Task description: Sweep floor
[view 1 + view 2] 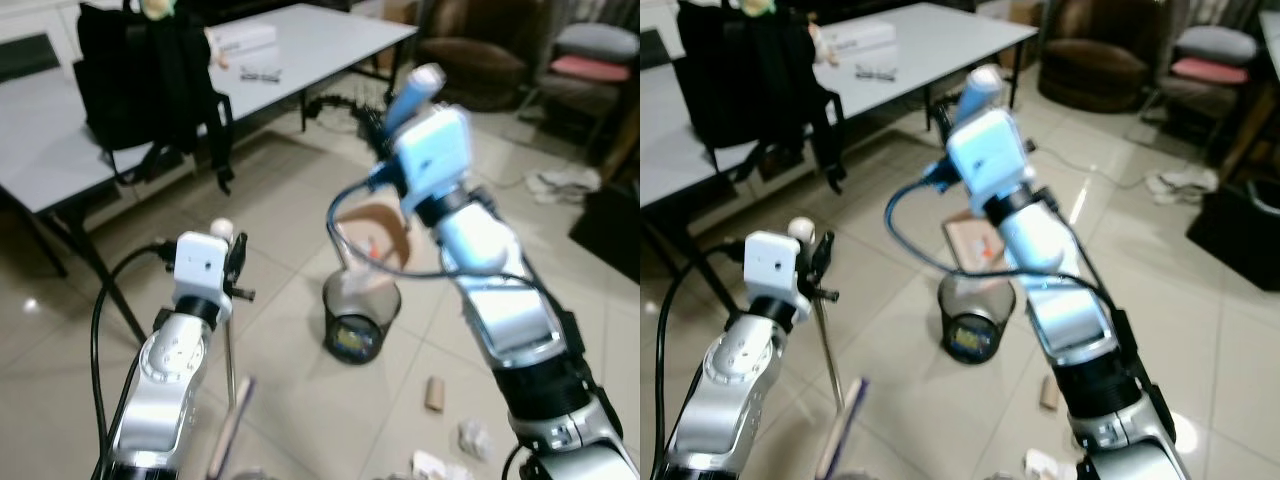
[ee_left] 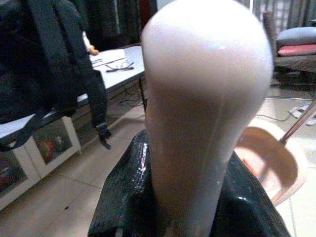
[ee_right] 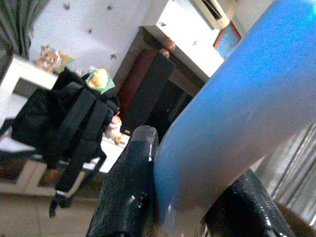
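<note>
The left hand [image 1: 232, 262] is pinched around the white rounded top of a thin metal broom pole [image 1: 229, 345], which runs down toward a blurred pale broom head [image 1: 230, 428] low over the beige tiled floor [image 1: 290, 380]. The right hand [image 1: 400, 110] is raised high and clamped on the blue plastic handle [image 3: 237, 118] of a tan long-handled dustpan [image 1: 378, 238], its scoop tilted just above a black wire-mesh wastebasket [image 1: 360, 320] standing on the floor between the two arms. Near the basket lie a small brown cardboard tube [image 1: 434, 393] and crumpled white paper scraps [image 1: 475, 438]. Behind, a grey table [image 1: 300, 45] carries a black backpack [image 1: 140, 80] with dangling straps, and a dark brown armchair [image 1: 480, 50] stands further back.
</note>
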{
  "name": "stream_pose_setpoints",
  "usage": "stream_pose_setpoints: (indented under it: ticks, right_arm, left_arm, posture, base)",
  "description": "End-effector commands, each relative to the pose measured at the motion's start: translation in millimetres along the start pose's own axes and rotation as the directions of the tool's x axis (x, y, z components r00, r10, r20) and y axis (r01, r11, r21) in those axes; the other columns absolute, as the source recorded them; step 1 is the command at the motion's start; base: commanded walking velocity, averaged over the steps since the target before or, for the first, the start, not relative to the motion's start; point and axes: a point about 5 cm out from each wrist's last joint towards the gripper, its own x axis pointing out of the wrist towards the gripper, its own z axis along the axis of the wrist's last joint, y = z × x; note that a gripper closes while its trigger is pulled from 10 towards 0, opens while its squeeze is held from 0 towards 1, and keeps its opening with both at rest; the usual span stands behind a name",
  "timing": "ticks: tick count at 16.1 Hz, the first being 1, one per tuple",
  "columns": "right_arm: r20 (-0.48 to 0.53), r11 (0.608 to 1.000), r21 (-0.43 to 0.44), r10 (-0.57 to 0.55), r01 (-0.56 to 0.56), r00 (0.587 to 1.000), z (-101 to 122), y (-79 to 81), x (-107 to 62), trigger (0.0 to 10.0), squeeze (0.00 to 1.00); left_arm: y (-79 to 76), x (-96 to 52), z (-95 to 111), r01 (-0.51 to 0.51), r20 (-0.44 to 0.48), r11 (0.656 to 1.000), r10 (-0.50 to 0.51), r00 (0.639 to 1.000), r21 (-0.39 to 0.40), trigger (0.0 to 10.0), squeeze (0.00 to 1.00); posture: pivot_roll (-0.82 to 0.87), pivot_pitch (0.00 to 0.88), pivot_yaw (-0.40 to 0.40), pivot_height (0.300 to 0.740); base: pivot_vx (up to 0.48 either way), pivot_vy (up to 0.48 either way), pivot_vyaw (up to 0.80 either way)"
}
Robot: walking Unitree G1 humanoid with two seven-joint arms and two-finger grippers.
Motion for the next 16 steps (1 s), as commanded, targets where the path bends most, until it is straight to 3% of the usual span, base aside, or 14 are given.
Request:
stream_pose_setpoints:
  ticks: [1,3,6,8,10,12,14,16]
  right_arm:
    - [0.062,0.997,-0.074,0.009,-0.005,0.998,6.7,-1.9,-0.5,10.0,0.00]
    - [0.054,0.998,-0.063,0.013,-0.010,0.998,0.1,2.7,-3.8,10.0,0.00]
    - [0.012,0.997,-0.040,-0.059,0.060,0.998,-14.4,-4.0,-10.4,10.0,0.00]
    - [-0.001,0.991,-0.051,-0.125,0.124,0.992,-17.1,-15.7,-16.3,10.0,0.00]
    - [0.015,0.988,-0.039,-0.148,0.148,0.989,-10.7,-22.0,-16.9,10.0,0.00]
    - [0.040,0.973,-0.050,-0.221,0.223,0.974,4.5,-38.7,-15.2,10.0,0.00]
    - [0.001,0.955,-0.063,-0.289,0.289,0.957,10.1,-52.1,-16.9,10.0,0.00]
    - [-0.122,0.920,-0.077,-0.391,0.384,0.912,1.0,-64.4,-24.3,10.0,0.00]
  left_arm:
    - [-0.4,2.5,10.5,0.007,0.041,1.000,-0.007,0.999,0.013,10.0,0.00]
    - [0.1,2.0,10.1,0.006,0.038,1.000,-0.006,0.999,0.011,10.0,0.00]
    - [0.9,0.9,9.6,0.007,0.033,1.000,-0.008,0.999,0.012,10.0,0.00]
    - [1.2,0.6,9.5,0.015,0.028,1.000,-0.015,0.999,0.010,10.0,0.00]
    - [0.9,1.8,9.5,0.022,0.022,1.000,-0.022,1.000,0.003,10.0,0.00]
    - [-1.5,3.6,9.9,0.039,0.016,0.999,-0.039,0.999,0.003,10.0,0.00]
    - [-4.6,4.7,9.2,0.067,0.011,0.998,-0.067,0.998,0.006,10.0,0.00]
    - [-6.5,6.5,9.5,0.083,0.010,0.997,-0.083,0.997,0.009,10.0,0.00]
  posture:
    - [-0.02,0.000,0.014,0.740]
    - [-0.02,0.000,0.015,0.740]
    - [-0.01,0.000,0.020,0.740]
    - [-0.01,0.000,0.031,0.740]
    - [-0.02,0.000,0.039,0.740]
    - [-0.02,0.000,0.042,0.740]
    - [-0.04,0.000,0.050,0.740]
    - [-0.05,0.000,0.053,0.740]
  base:
    - [0.000,0.000,0.00]
    - [0.000,0.000,0.00]
    - [0.000,0.000,0.00]
    - [0.000,0.000,0.00]
    - [0.000,0.000,0.00]
    - [0.000,0.000,0.00]
    - [0.000,0.000,0.00]
    - [0.000,0.000,0.00]
